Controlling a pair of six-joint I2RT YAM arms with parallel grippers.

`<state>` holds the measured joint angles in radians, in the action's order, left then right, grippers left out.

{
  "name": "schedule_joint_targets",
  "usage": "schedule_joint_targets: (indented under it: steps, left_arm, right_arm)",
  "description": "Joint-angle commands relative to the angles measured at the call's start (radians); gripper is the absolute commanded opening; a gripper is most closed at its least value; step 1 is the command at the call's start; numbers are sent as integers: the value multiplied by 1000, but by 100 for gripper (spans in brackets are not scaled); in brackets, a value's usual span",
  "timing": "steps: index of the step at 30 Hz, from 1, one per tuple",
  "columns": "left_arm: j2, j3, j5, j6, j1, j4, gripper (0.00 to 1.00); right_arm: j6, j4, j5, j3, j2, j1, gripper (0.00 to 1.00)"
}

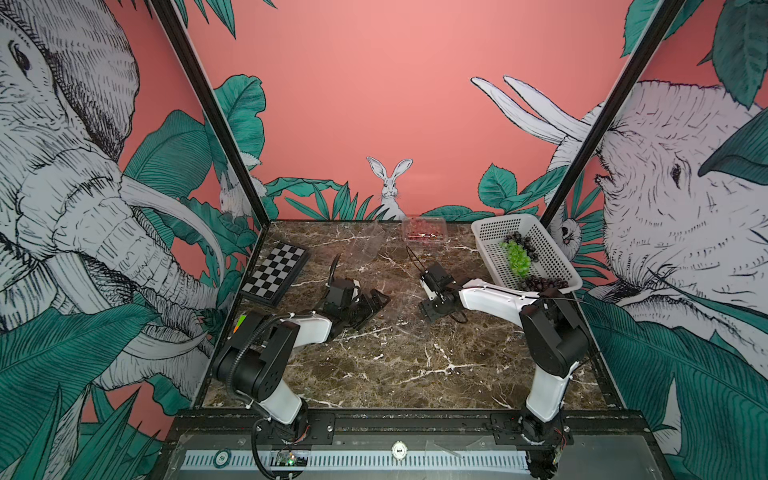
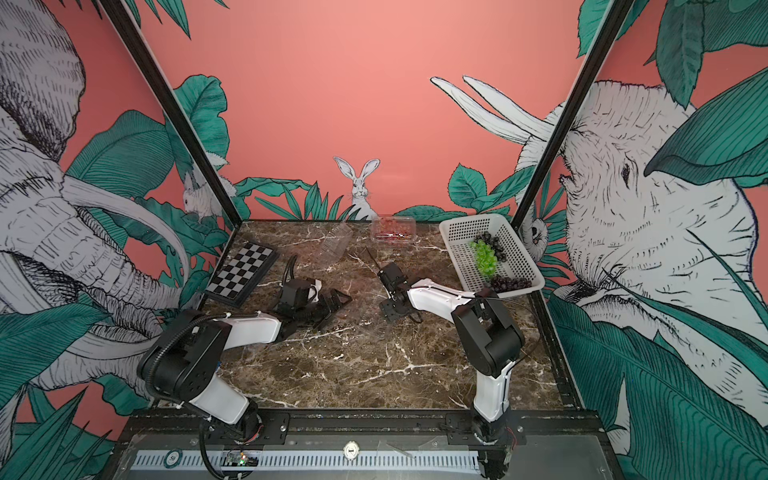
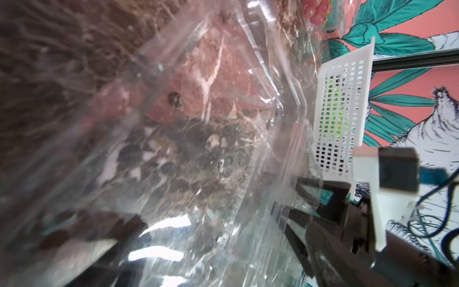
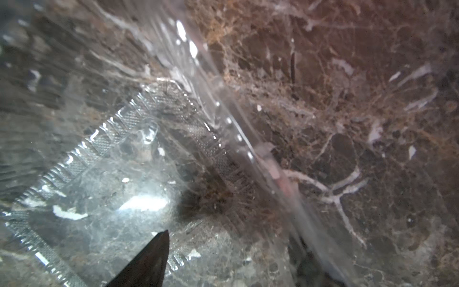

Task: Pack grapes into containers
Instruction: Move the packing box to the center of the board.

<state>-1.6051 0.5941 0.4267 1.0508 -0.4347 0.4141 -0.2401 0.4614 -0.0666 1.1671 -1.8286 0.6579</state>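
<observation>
top views / table (image 1: 395, 365): brown marble, both arms reach in toward the middle
left hand (image 1: 374, 309): low over the table's middle, jaws spread wide, nothing seen held
right hand (image 1: 428, 312): just beside the left hand, facing it, low; its state isn't clear from up here
open container (image 1: 368, 245): clear, empty, lid up, at the back of the table, also seen (image 2: 332, 245)
closed container (image 1: 424, 228): at the back edge, beside the open one, lid shut
red grapes (image 1: 422, 226): inside the closed container
basket (image 1: 490, 245): white, perforated, back right corner
green grapes (image 1: 517, 259): in the basket's middle
dark grapes (image 1: 519, 243): in the basket behind the green, another dark bunch at its near end
chessboard (image 1: 276, 270): left side, well apart from the hands
left wrist / near container (image 3: 198, 124): clear, empty, fills the view right in front of the left hand
finger (image 3: 106, 236): dark, blurred, seen through the plastic; contact can't be told
basket, here (image 3: 340, 111): behind the container, green showing through its holes
right wrist / near container, here (image 4: 111, 161): ribbed clear base on the table
right hand, here (image 4: 231, 238): jaws well apart, straddling the container's rim, one finger over the base and one outside, not clamped
</observation>
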Motion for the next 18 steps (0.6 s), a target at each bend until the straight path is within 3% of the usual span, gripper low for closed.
schedule_joint_targets:
  steps: [1,7,18]
  left_arm:
    - [-24,17,-4,28,4,7,99]
    - [-25,84,-6,8,-23,-4,99]
    - [-162,286,4,12,-108,-26,99]
  right_arm:
    - [-60,-62,13,-45,47,-2,75]
    - [-142,-135,33,-131,75,-17,76]
    - [-227,-167,65,-218,156,-99,78]
